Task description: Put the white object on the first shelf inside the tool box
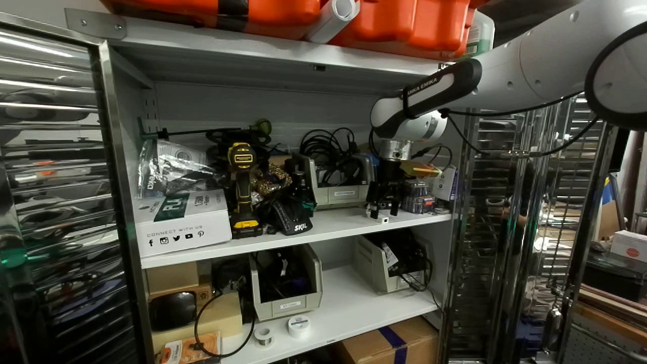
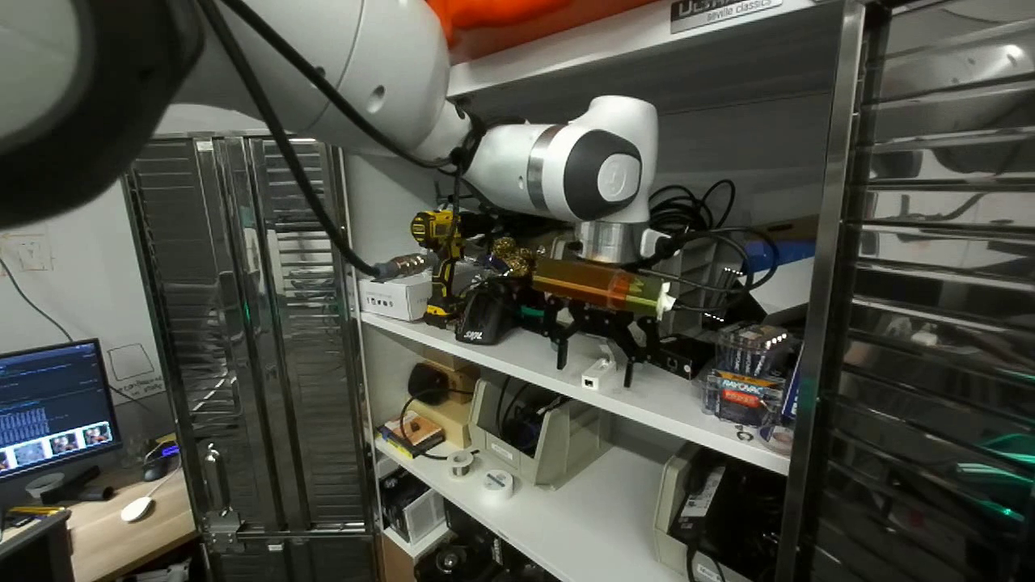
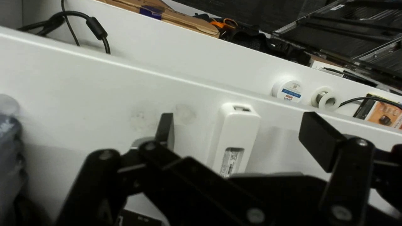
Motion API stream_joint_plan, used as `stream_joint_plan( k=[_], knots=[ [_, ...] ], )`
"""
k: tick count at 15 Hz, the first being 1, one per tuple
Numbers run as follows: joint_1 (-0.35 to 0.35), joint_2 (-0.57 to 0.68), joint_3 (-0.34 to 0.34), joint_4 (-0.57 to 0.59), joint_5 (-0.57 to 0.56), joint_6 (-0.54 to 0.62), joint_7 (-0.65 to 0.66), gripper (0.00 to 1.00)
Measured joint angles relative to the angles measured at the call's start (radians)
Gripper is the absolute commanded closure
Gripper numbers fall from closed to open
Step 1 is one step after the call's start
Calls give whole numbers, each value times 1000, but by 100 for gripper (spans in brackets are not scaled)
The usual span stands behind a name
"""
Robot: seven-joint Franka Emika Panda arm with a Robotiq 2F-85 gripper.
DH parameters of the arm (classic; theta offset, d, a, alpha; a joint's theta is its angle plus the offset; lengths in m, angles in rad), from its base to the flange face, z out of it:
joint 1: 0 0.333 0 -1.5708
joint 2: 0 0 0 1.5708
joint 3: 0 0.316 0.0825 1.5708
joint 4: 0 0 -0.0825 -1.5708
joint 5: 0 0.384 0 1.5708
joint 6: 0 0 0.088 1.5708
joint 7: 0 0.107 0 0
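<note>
The white object [image 3: 235,135] is a small oblong adapter with a port in its end. It lies on the first shelf [image 3: 88,94], near the front lip, and also shows in both exterior views [image 1: 384,220] [image 2: 598,374]. My gripper [image 3: 241,130] is open above the shelf, with one finger on each side of the white object and gaps on both sides. It also shows in both exterior views [image 1: 384,211] [image 2: 595,365]. The near end of the white object is hidden by the gripper. A grey bin [image 1: 328,196] with black cables stands further back on this shelf; I cannot tell which container is the tool box.
A battery pack [image 2: 740,396] and a black box [image 2: 686,356] stand beside the gripper. A SKIL charger [image 1: 293,222], yellow drill [image 1: 242,192] and white carton [image 1: 184,227] stand along the shelf. Two grey bins [image 1: 290,307] [image 1: 379,270] and two spools [image 3: 289,89] [image 3: 325,99] are one shelf below.
</note>
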Motion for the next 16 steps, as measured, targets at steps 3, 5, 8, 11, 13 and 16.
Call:
stream_joint_plan(
  k=[3,5,8,11,13,16],
  knots=[
    [0,37,13,68,-6,-8,1,0],
    [0,52,20,98,-26,-21,1,19],
    [5,68,24,123,-69,-61,1,39],
    [12,81,25,131,-106,-93,1,64],
    [13,86,25,142,-126,-98,1,79],
    [13,87,25,152,-135,-105,1,85]
  ],
)
